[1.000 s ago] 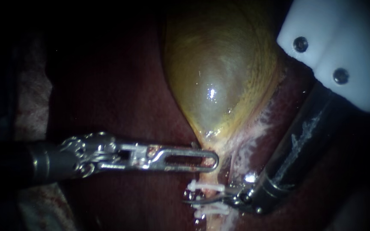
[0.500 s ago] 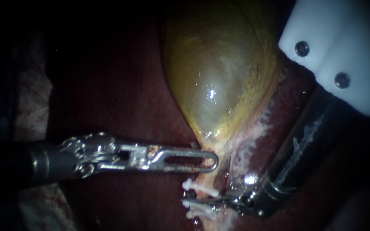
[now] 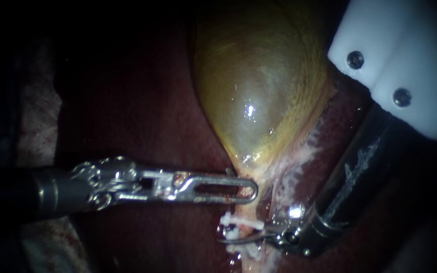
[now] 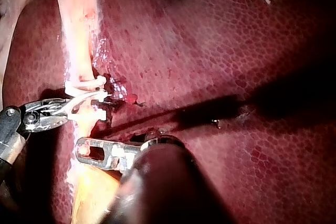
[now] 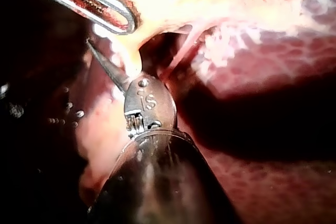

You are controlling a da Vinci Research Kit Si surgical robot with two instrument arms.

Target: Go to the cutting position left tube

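The yellow-green gallbladder (image 3: 254, 91) narrows to a neck, and a pale tube (image 3: 245, 208) runs on from it. My left instrument (image 3: 251, 191) lies level, its slotted jaws shut on the gallbladder's neck. Three white clips (image 3: 241, 222) cross the tube below those jaws. My right instrument (image 3: 228, 240) reaches in from the right. Its thin curved blades are open at the tube, between the clips. In the left wrist view those blades (image 4: 65, 113) straddle the tube (image 4: 79, 51) beside the clips (image 4: 84, 85). The right wrist view shows only one blade (image 5: 105, 64) beside the tube; the other is hidden.
Dark red liver (image 3: 142, 116) lies all round the gallbladder and under both instruments. A white block (image 3: 405, 65) on my right instrument's shaft fills the upper right corner. Whitish frayed tissue (image 3: 294, 172) borders the gallbladder's right edge. A thin reddish strand (image 5: 181, 51) runs beside the tube.
My right instrument's blades dipped slightly, then rose again, and the clips shifted a little with them. My left instrument has not moved.
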